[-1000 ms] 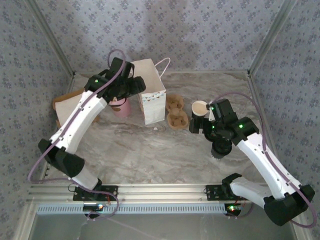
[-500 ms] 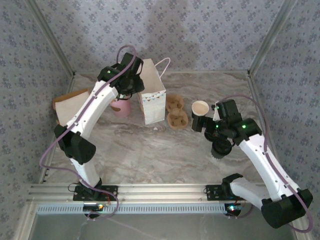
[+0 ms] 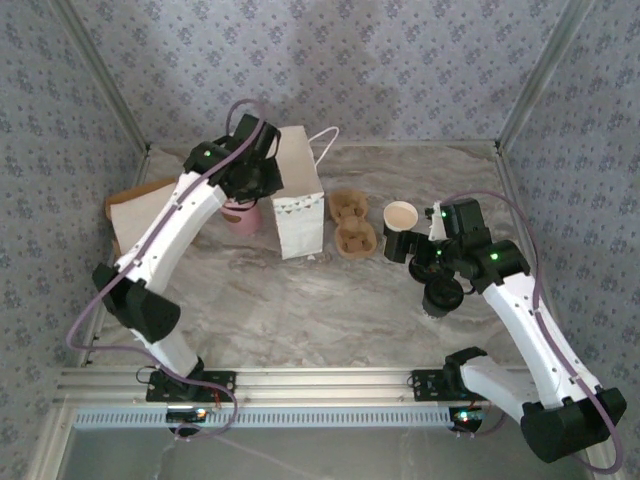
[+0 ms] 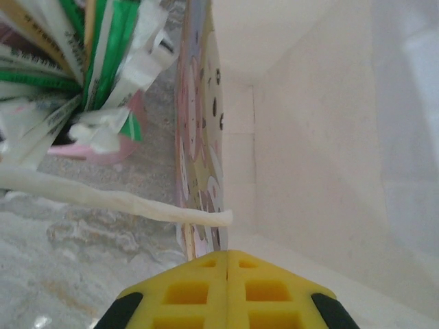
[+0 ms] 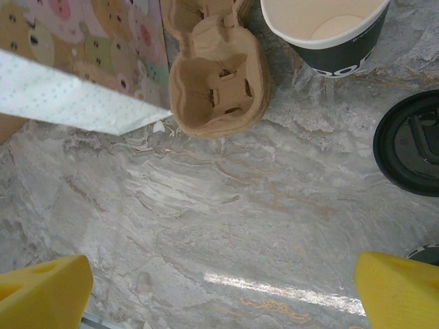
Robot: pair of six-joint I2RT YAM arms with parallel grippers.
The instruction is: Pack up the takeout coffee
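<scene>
Though the bag was in hand, nothing yet read as packed.

Far left of the overhead frame: a brown cardboard flat on the counter, then the pink cup of straws just beside the bag.

Upper left of centre: the left hand was closed, yellow fingers pressed together. By the look of it, it was pinching the rim of the left wall of the white paper bag. The bag stood upright with its mouth open. What the left wrist view showed of its inside was plain white paper with no cup on it.

Centre: a brown pulp cup carrier sat just right of the bag, its wells unfilled.

Right of centre: a dark-walled paper cup stood upright with no lid, near the carrier. The right hand hovered high over bare counter just right of that cup. It was open wide, one finger in each lower corner of its wrist view, and held nothing.

Lower right of the cup: a black lid lay flat on the counter.

The takeout coffee stood on the counter, right of the carrier.

Judgement: early stage. The bag was secured and presented. Lidding, any seating in the carrier and the loading itself all remained.
</scene>
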